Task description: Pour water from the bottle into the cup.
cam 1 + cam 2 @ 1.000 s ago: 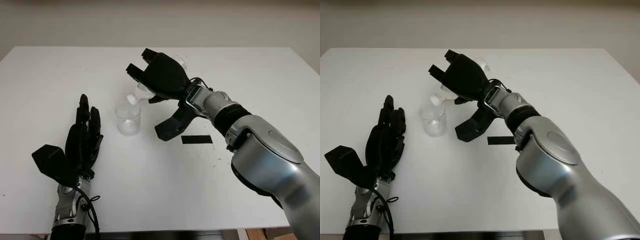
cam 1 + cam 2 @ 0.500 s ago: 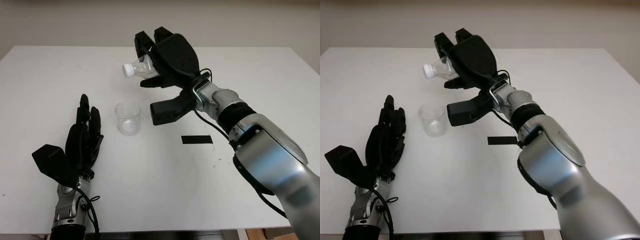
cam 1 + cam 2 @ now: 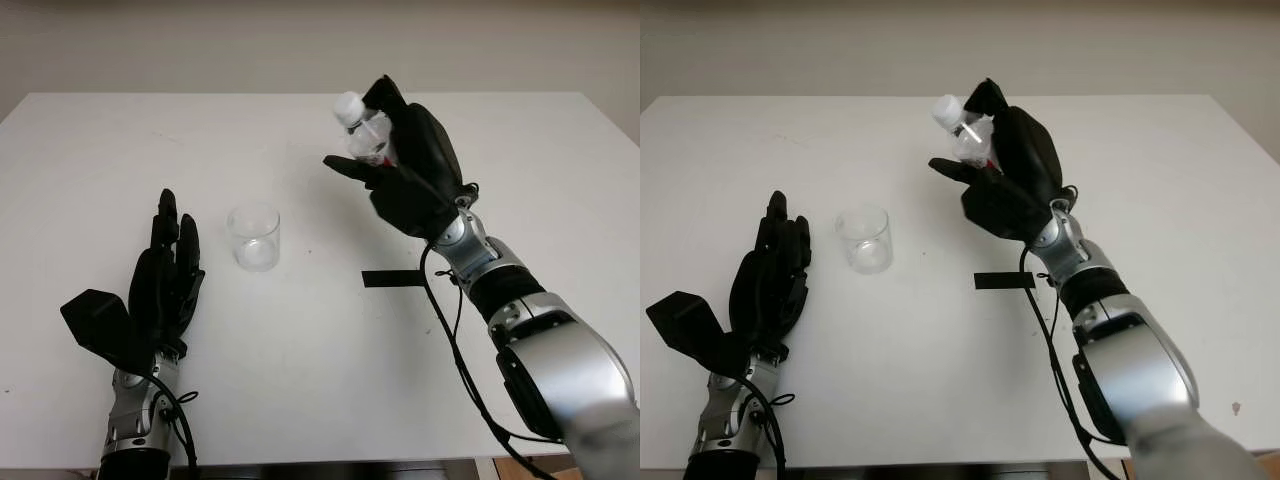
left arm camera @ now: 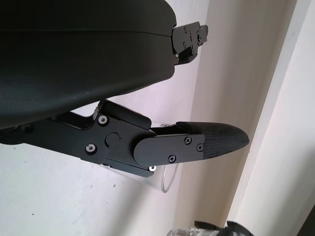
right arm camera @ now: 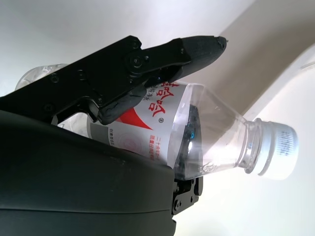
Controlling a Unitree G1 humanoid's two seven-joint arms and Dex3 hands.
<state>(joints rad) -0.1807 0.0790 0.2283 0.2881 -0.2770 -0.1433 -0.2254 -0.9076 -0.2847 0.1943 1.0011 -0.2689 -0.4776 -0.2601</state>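
Note:
My right hand (image 3: 395, 165) is shut on a clear plastic bottle (image 3: 365, 135) with a white cap (image 3: 347, 104), held tilted, cap up and to the left, above the table, to the right of the cup. In the right wrist view the bottle (image 5: 197, 128) shows a red-and-white label and its cap (image 5: 276, 150) is on. A clear plastic cup (image 3: 253, 236) stands upright on the white table (image 3: 300, 340), a little right of my left hand (image 3: 165, 275), which is open with fingers pointing away. The cup's rim (image 4: 170, 179) peeks out behind a finger in the left wrist view.
A short strip of black tape (image 3: 392, 278) lies on the table to the left of my right forearm. The table's far edge meets a pale wall.
My right hand has swung right and back from above the cup, turning the bottle from lying tipped toward the cup to tilted with its cap up and to the left. The left hand and cup have not moved.

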